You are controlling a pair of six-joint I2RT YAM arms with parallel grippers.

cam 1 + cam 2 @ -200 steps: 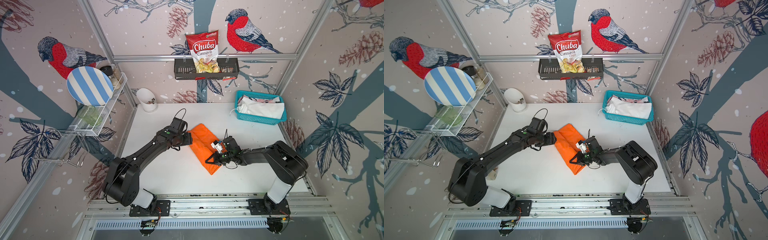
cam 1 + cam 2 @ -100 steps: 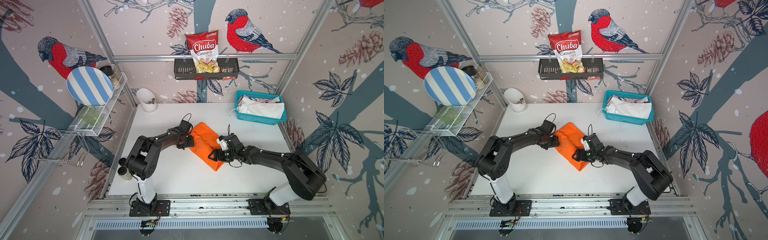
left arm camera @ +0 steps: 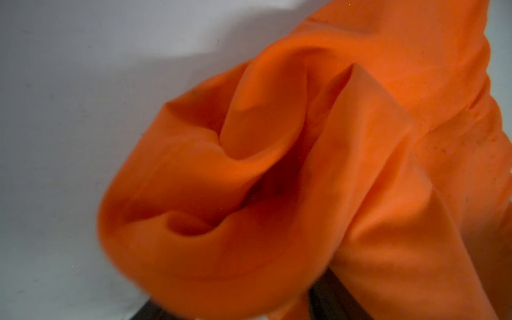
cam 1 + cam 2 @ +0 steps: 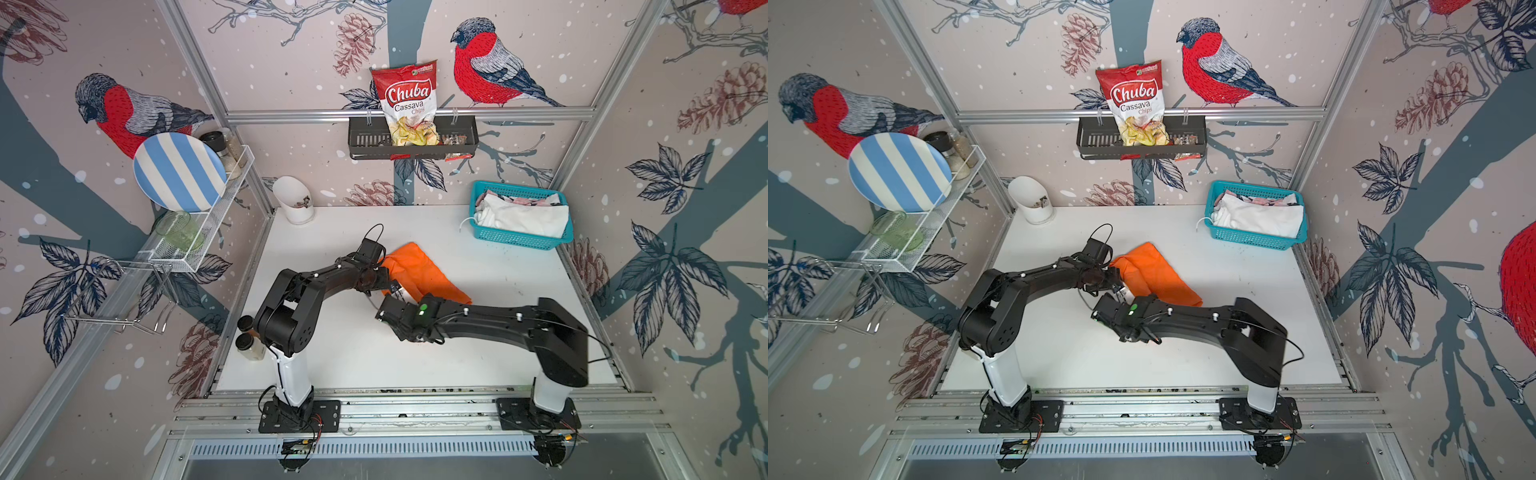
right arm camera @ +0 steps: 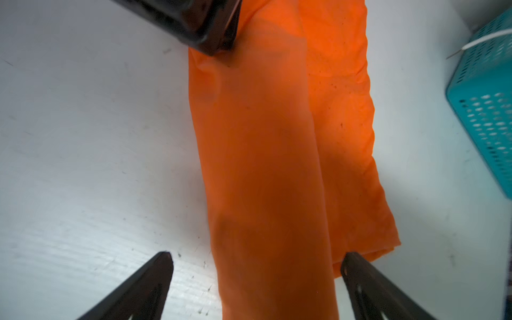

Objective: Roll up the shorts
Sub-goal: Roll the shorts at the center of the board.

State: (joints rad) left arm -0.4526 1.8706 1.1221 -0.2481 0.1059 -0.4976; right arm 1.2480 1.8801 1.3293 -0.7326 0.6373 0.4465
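The orange shorts (image 4: 419, 270) (image 4: 1154, 270) lie folded into a long strip in the middle of the white table. My left gripper (image 4: 384, 279) is at their far left end. In the left wrist view the bunched, curled orange cloth (image 3: 277, 166) fills the space at the jaws and hides the fingers, so it looks shut on that end. My right gripper (image 5: 256, 256) stands wide open at the near end, one finger on each side of the strip (image 5: 263, 138). White shorts (image 4: 523, 214) and pink printed shorts (image 4: 536, 200) lie in the teal basket (image 4: 519, 241).
The teal basket (image 4: 1254, 240) stands at the back right of the table. A white cup (image 4: 293, 203) stands at the back left. Two spice jars (image 4: 249, 340) sit at the table's left edge. A wire shelf (image 4: 199, 245) with a striped plate juts from the left wall.
My right gripper has opened and let go of the near end of the orange shorts, and its wrist has turned. The left gripper stays at the far end while its elbow has swung back.
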